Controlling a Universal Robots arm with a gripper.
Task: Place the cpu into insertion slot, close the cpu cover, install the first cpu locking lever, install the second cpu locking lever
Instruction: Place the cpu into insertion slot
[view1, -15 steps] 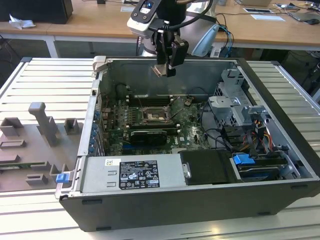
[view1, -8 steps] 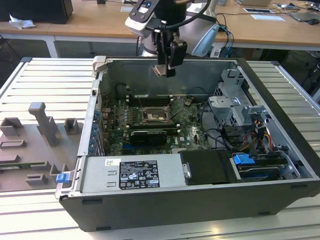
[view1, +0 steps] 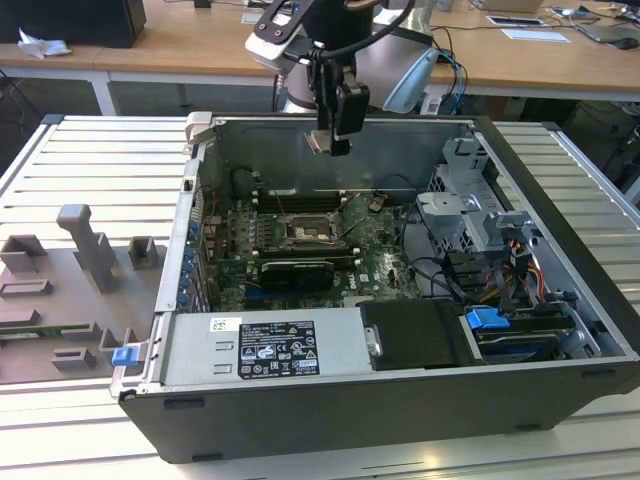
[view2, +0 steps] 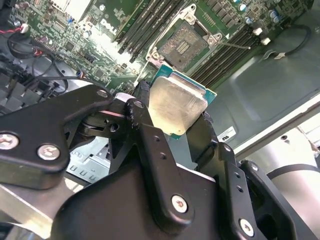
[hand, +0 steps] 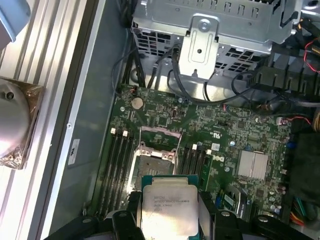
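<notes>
Your hand (view2: 172, 114) is pinching the cpu (view2: 177, 102) by two opposite edges, with one black finger (view2: 142, 107) on each side. The pale metal top faces the second wrist view, and a thin border of green substrate shows around it. In the exterior view the hand hangs above the open computer case (view1: 330, 425), with the chip at its tip, well clear of the green circuit board (view1: 385, 255) below.

The insertion slot (hand: 152, 162) lies apart from the chip, beneath it. In both wrist views its dark centre is exposed, between rows of long black memory slots (hand: 117, 165). The case itself stands on a slatted metal tabletop (view1: 90, 150).

You should judge the chip light and quite stiff, yet fragile. The smooth lid looks slippery, so a side grip depends on steady pressure more than on friction. The underside (hidden here) probably carries the contacts, so the edges are the right place to hold it, as you do now. The flat faces are best left untouched.
</notes>
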